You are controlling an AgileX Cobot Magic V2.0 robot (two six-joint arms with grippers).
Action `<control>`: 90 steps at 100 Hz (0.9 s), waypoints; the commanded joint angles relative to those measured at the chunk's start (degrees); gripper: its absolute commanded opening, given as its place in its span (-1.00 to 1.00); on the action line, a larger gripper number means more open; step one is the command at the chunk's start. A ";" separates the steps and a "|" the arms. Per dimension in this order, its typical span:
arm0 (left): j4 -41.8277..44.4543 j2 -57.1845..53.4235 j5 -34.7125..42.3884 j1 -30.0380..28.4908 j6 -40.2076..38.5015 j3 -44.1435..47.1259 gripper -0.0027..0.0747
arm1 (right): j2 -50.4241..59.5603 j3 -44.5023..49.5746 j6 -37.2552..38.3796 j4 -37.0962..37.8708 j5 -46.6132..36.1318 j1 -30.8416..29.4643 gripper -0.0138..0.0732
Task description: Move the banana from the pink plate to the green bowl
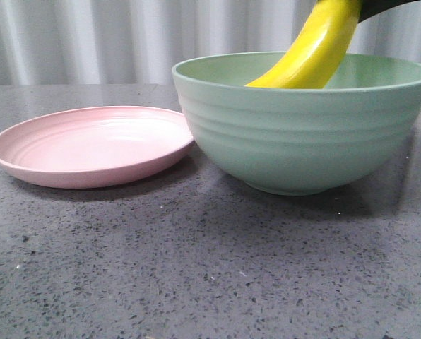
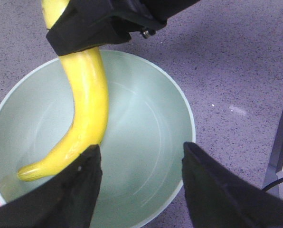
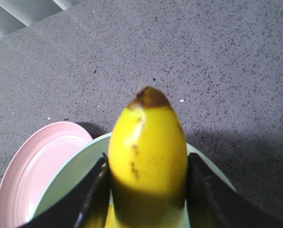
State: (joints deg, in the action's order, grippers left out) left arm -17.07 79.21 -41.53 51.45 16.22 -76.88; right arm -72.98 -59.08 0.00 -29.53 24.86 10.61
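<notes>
Two dishes are seen on the speckled grey table [image 1: 196,282]: the pink plate [image 1: 90,145] on the left, lying bare, and the green bowl [image 1: 302,134] just beside it on the right, their rims apparently touching or nearly so. The banana [image 1: 316,46] is held steeply tilted over the bowl, its lower end dipped inside below the rim and its upper part carried out of the top of the front view. In the left wrist view the banana [image 2: 87,114] is shown curving down into the bowl [image 2: 146,123], its lower tip close to the inner wall; whether it rests on the bottom cannot be told. The right gripper [image 3: 146,190] is clamped on the banana [image 3: 148,147], a black finger pressed to each side, the dark brown tip pointing away from the camera. The left gripper [image 2: 141,166] is held above the bowl with its fingers [image 2: 217,190] spread apart around nothing, near the banana's lower end.
</notes>
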 commanded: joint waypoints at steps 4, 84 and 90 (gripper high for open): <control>-1.02 -1.79 3.02 0.21 -0.05 -1.97 -0.01 | 2.18 -1.95 -1.64 0.09 -4.61 -0.31 -0.06; 0.17 -7.35 7.05 0.21 -0.16 -1.97 -0.43 | 6.85 -2.42 -3.21 3.18 1.30 -0.31 0.18; 1.19 -9.22 7.99 0.21 -0.16 -1.71 -0.65 | 8.61 -2.42 -3.21 4.22 1.77 -0.31 -0.11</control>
State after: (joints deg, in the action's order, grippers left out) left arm -16.02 74.13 -38.89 51.45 16.22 -76.88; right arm -68.25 -59.21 -2.55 -26.81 28.69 10.52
